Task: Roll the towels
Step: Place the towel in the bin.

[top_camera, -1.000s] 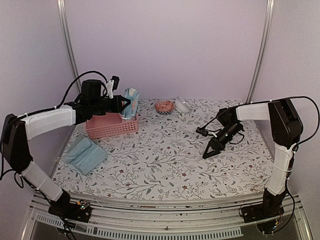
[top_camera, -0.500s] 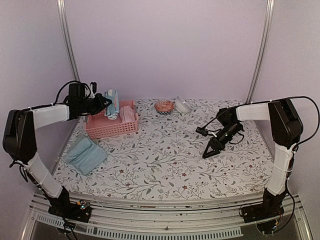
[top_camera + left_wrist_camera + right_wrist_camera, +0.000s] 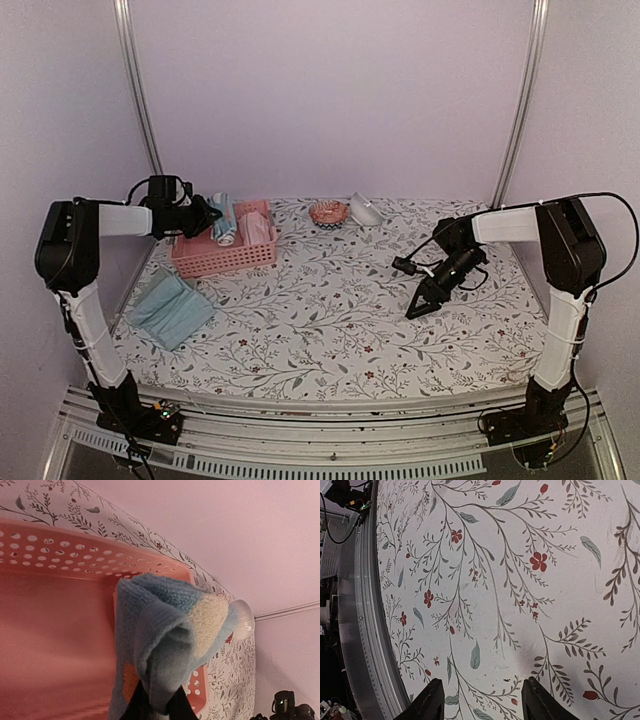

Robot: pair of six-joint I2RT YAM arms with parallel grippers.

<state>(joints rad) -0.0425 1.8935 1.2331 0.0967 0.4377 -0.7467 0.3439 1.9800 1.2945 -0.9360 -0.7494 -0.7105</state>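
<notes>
My left gripper [image 3: 210,216] is shut on the light blue towel with orange and white motifs [image 3: 224,220], a roll held just over the pink perforated basket [image 3: 230,258]. In the left wrist view the rolled blue towel [image 3: 165,625] rises from my left gripper [image 3: 157,707], with the basket wall [image 3: 55,555] behind it. A pink towel [image 3: 257,229] lies inside the basket. The pale teal towel [image 3: 170,308] lies folded on the table in front of the basket. My right gripper [image 3: 420,303] hangs open and empty over the floral cloth [image 3: 520,580], its fingers [image 3: 434,701] wide apart.
An orange bowl [image 3: 328,212] and a white object [image 3: 365,210] sit at the back of the table. The table's metal edge rail [image 3: 365,645] runs along the left of the right wrist view. Pale walls and two metal posts enclose the table.
My left gripper has swung left and down with the blue towel, from above the basket's right end to low over its middle. The right arm has not moved.
</notes>
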